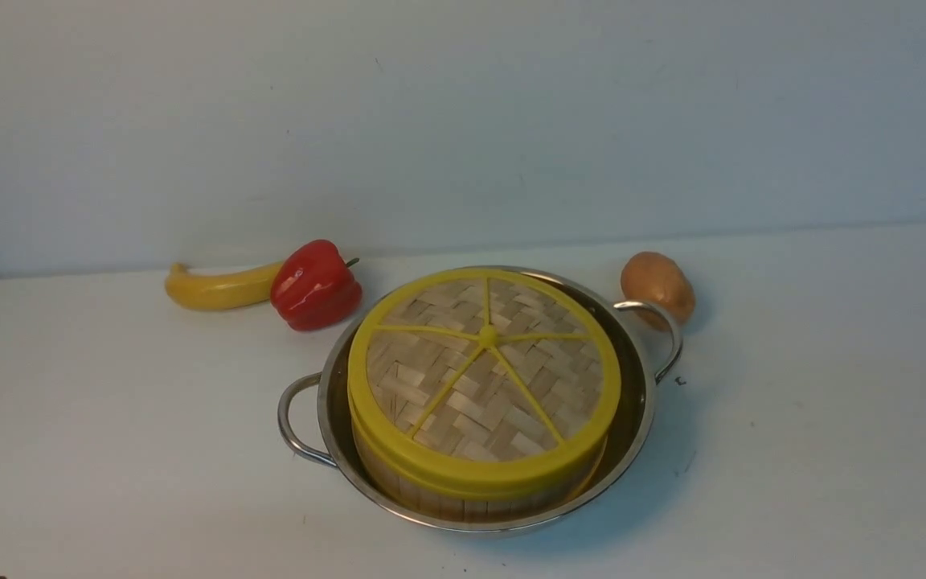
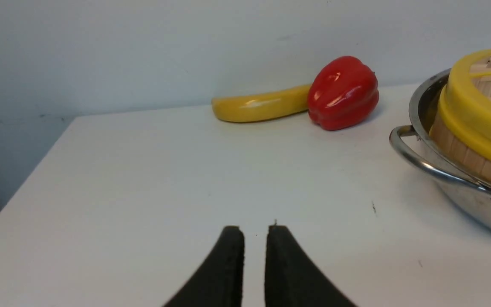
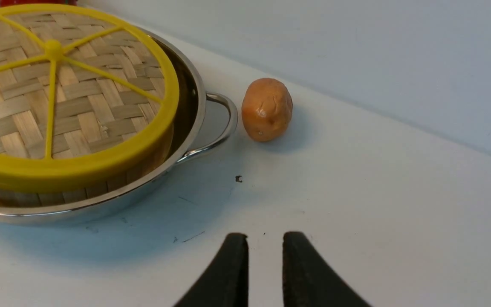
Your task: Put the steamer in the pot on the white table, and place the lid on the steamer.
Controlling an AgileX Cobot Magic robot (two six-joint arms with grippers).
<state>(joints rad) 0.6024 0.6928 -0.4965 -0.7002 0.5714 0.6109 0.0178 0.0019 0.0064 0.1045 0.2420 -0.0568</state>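
A wide steel pot is sitting near the middle of the white table. The bamboo steamer is standing inside it, and the woven lid with its yellow spokes is lying on top of the steamer, looking level and seated all round. Whatever is inside the steamer is hidden under the lid.

Judging from this, both parts of the job appear done; nothing seems left except for the arms to be clear.

The left gripper is hovering over bare table well to the pot's left, its two black fingers parted by only a narrow gap and holding nothing. The right gripper is doing the same on the pot's right side, fingers slightly apart and empty.

Behind the pot, a banana is touching a red pepper, and a potato is lying just beside the pot's right handle.
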